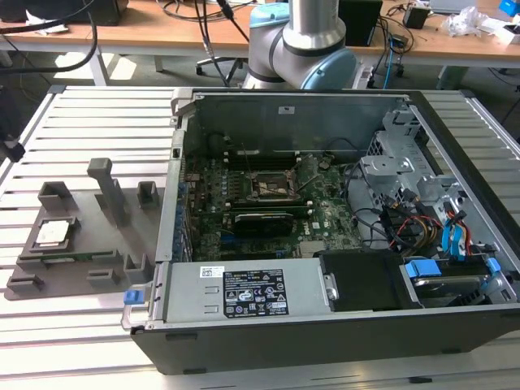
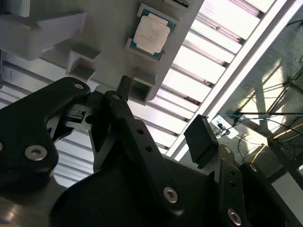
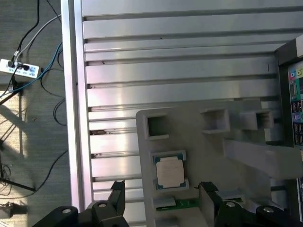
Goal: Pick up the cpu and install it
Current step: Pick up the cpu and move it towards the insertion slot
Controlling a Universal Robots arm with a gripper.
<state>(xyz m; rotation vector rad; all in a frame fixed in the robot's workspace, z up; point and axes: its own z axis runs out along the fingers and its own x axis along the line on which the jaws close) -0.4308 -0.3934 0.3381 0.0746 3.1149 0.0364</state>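
The cpu (image 1: 51,233) is a small square chip with a pale metal top. It lies flat in a recess of the grey fixture (image 1: 81,260) on the slatted table, at the exterior view's left of the computer case. Both wrist views look down on the cpu (image 2: 151,32) (image 3: 170,170) from well above. My gripper (image 3: 162,193) (image 2: 163,113) hangs open over the fixture, its black fingers (image 3: 118,191) spread wide and holding nothing. In the first wrist view the chip lies in line with the gap between the fingers, far below them.
The open computer case (image 1: 325,325) holds the motherboard with its dark socket frame (image 1: 268,185) and a long black card (image 1: 264,221). Upright posts (image 1: 110,191) rise from the fixture. The arm's base (image 1: 309,41) stands behind the case. Cables and a power strip (image 3: 19,68) lie on the floor.
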